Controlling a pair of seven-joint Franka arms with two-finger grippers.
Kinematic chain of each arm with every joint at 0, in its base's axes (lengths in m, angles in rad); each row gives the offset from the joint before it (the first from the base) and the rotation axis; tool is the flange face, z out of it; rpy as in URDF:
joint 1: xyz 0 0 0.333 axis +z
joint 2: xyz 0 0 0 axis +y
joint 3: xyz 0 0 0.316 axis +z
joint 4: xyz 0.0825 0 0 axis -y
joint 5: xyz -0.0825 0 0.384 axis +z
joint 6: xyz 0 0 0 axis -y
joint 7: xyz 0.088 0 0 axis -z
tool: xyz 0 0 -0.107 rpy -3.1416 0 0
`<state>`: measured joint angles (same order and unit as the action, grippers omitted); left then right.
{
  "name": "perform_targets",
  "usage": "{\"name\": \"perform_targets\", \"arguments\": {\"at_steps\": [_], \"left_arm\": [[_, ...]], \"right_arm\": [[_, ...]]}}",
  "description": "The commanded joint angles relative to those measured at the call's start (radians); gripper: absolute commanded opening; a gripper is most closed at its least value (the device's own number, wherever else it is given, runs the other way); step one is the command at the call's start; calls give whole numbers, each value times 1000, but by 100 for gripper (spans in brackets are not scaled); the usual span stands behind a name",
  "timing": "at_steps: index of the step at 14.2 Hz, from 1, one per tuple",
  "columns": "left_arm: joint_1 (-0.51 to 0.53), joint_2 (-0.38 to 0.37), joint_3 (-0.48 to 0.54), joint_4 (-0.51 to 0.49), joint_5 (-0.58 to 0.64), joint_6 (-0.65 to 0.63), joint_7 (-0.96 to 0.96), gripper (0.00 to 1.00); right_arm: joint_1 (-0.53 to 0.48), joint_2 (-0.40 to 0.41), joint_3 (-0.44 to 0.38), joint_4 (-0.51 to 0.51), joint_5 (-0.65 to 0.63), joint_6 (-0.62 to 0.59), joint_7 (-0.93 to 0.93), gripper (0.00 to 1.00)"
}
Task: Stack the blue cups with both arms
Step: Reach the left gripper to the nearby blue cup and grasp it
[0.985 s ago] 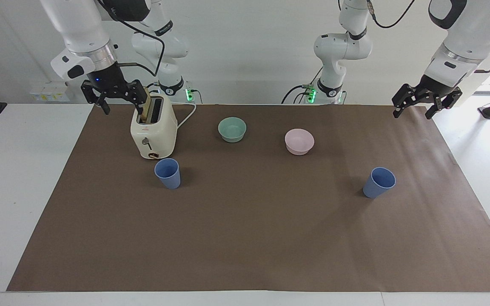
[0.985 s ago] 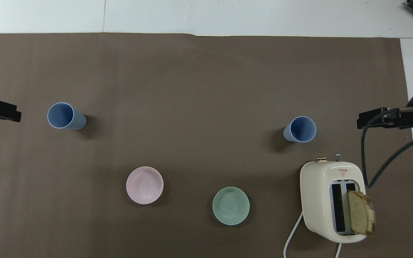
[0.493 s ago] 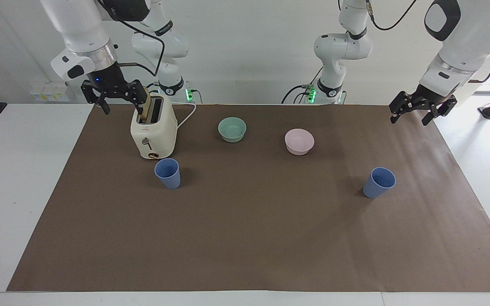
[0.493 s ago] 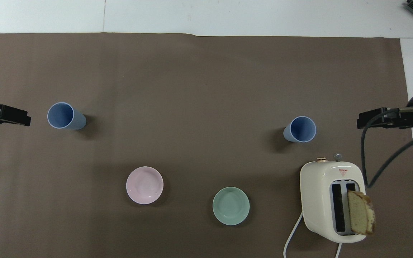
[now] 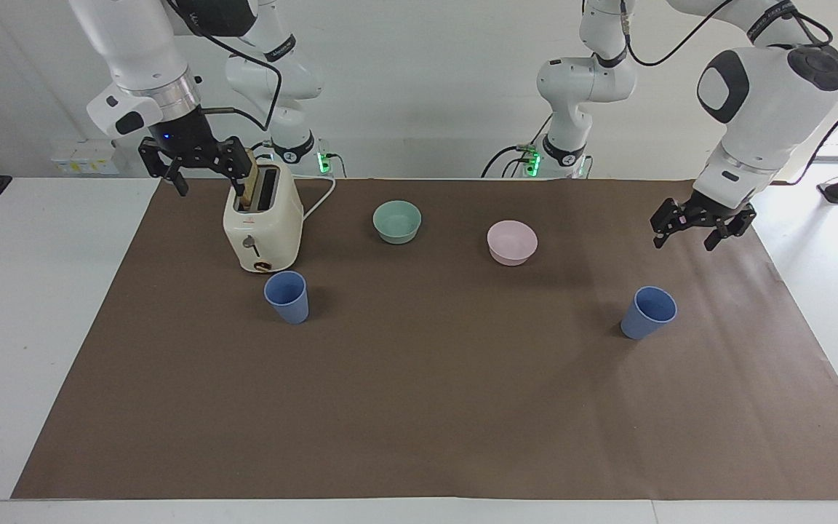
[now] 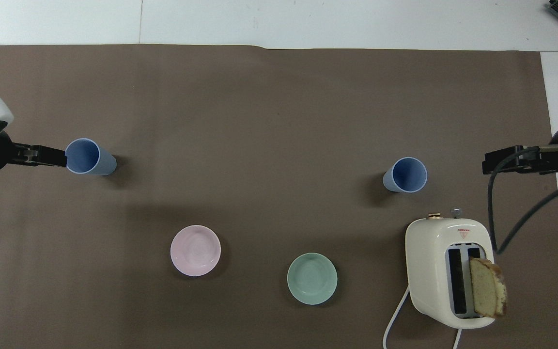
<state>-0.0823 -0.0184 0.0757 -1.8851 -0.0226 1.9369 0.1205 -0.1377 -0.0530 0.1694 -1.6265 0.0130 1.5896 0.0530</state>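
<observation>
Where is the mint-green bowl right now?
The mint-green bowl sits between the toaster and the pink bowl, nearer the robots than both blue cups.

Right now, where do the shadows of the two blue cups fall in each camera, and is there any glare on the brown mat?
Overhead view: each blue cup throws a soft, short shadow toward the table's middle. Facing view: the same faint shadows, and no glare on the matte brown mat; bright daylight washes out the corner past the left arm.

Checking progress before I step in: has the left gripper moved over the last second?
Yes. The left gripper has come down and in toward the blue cup at the left arm's end of the table; that cup hasn't shifted.
</observation>
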Motion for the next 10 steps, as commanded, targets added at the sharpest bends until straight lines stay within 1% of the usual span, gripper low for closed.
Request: {"name": "perform_targets", "arguments": {"at_steps": [1, 4, 6, 8, 10], "left_arm": [[15, 1, -4, -97, -11, 121, 18, 100], [21, 67, -4, -103, -11, 174, 16, 100], [27, 112, -4, -104, -11, 230, 15, 100], [67, 124, -4, -103, -11, 279, 14, 100], [72, 139, -4, -101, -11, 301, 18, 100]], "right_arm": [[-14, -13, 4, -19, 16, 16, 7, 100], [-13, -13, 4, -19, 16, 16, 7, 100], [-14, -13, 4, -19, 16, 15, 7, 100], [-13, -13, 4, -19, 16, 15, 7, 100], [-13, -13, 4, -19, 16, 15, 7, 100]]}}
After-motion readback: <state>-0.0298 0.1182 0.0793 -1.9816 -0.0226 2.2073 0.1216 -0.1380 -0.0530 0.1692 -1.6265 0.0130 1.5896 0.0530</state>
